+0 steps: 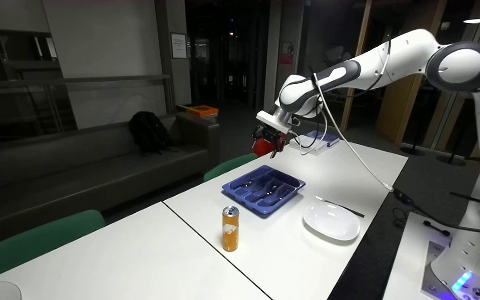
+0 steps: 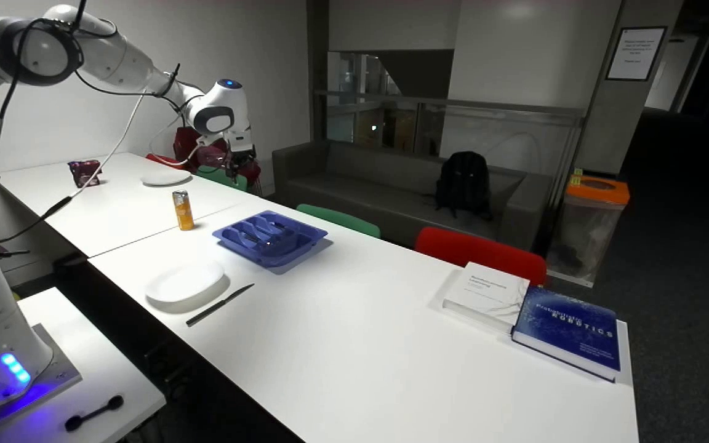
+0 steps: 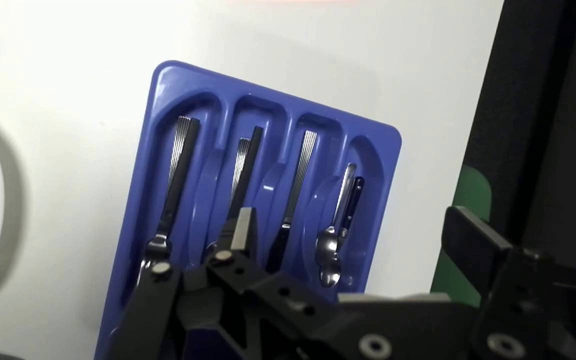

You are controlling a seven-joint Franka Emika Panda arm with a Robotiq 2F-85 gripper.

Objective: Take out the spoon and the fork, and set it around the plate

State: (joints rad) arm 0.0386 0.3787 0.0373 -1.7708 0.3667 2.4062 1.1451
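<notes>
Above the tray (image 3: 290,106), well clear of it, hangs the claw (image 3: 352,220), its jaws spread wide and holding nothing. Near the tray but apart from it, the plate (image 1: 331,221) lies on the counter (image 2: 354,369), and just beside the plate a knife (image 2: 219,305) points its tip the tray's way. In the tray's plate-side compartment lie two pieces that look like forks (image 3: 176,180), their lower ends partly behind the claw; in the compartment farthest from the plate are two small spoons (image 3: 326,245), close together. The two middle compartments hold more handles (image 3: 301,170), with ends hidden by the claw or too dark to make out. In both exterior views a can (image 1: 230,229) stands upright near the tray; on the tray's opposite side, well apart from it, lie a white book (image 2: 487,295) and a blue book (image 2: 567,332).
</notes>
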